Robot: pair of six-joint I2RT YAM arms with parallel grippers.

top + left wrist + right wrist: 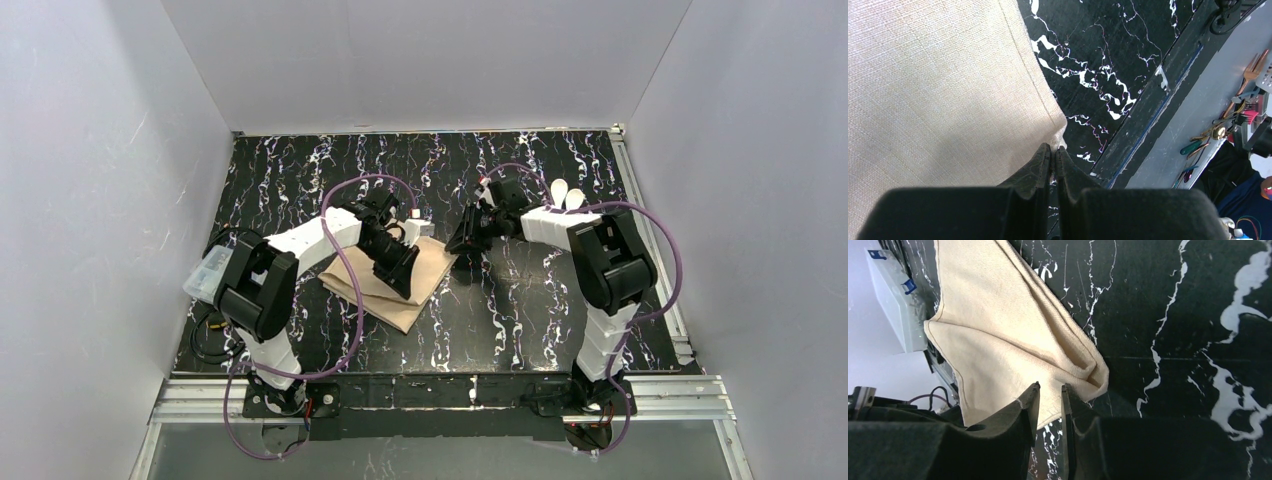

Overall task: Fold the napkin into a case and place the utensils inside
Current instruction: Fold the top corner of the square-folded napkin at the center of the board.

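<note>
The beige napkin (390, 305) lies partly folded left of the table's centre. My left gripper (408, 288) reaches down over its right side. In the left wrist view its jaws (1053, 148) are shut on a corner of the napkin (943, 90). From the right, my right gripper (462, 240) sits low at the napkin's right corner. Its jaws (1050, 386) are open by a narrow gap that straddles the bunched edge of the napkin (998, 340). Two white utensils (566, 194) lie side by side at the back right, behind the right arm.
A clear plastic box (207, 272) sits at the table's left edge beside the left arm and also shows in the right wrist view (895, 300). Grey walls close in three sides. A metal rail (440, 395) runs along the near edge.
</note>
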